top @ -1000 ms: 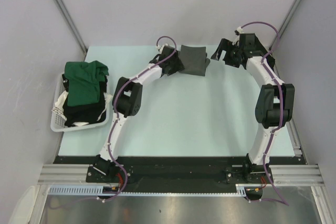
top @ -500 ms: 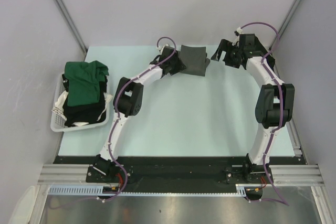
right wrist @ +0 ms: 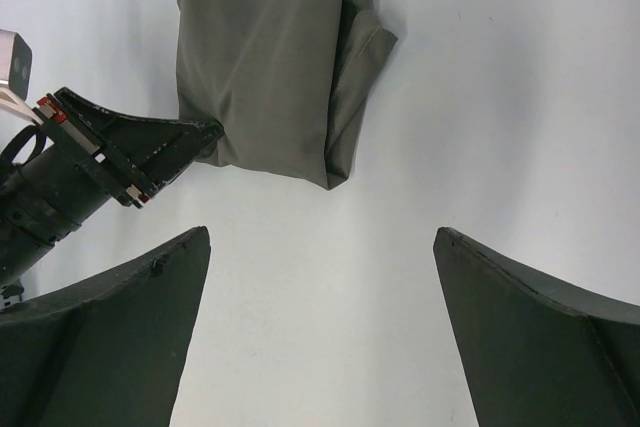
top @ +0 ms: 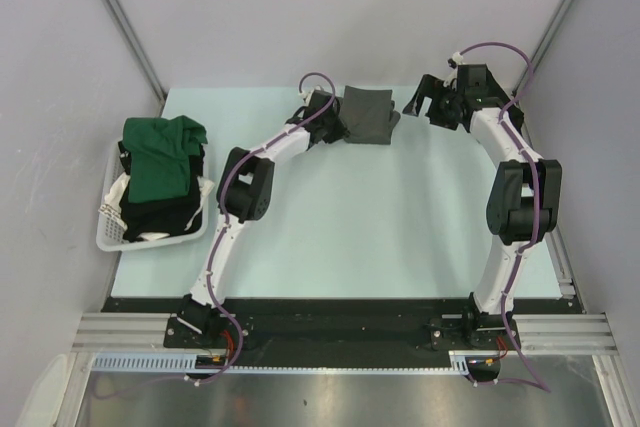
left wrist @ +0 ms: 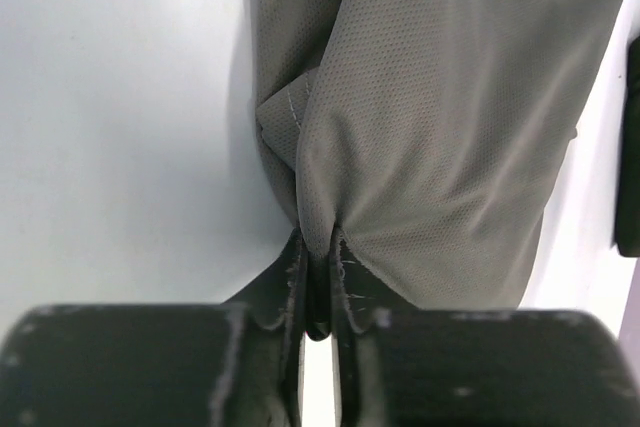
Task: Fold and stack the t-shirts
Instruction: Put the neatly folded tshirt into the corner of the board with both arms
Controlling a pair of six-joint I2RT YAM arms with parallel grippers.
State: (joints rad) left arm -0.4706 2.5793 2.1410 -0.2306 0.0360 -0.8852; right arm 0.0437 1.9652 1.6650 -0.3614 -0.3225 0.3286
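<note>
I am pinching the left edge of the folded charcoal-grey cloth t-shirt (left wrist: 450, 127), lying at the far middle of the pale bench (top: 350, 217), with the left tool (left wrist: 318, 247) nearly shut on a thin ridge of fabric. The right tool (right wrist: 322, 237) is hanging wide open and empty nearby. I am judging the cloth light and limp, so gripping every layer at the fold seems safest.

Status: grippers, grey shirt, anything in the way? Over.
Left gripper shut on edge of folded grey t-shirt. Right gripper open, empty. Basket holds green t-shirt, black t-shirt. Nothing in the way.
</note>
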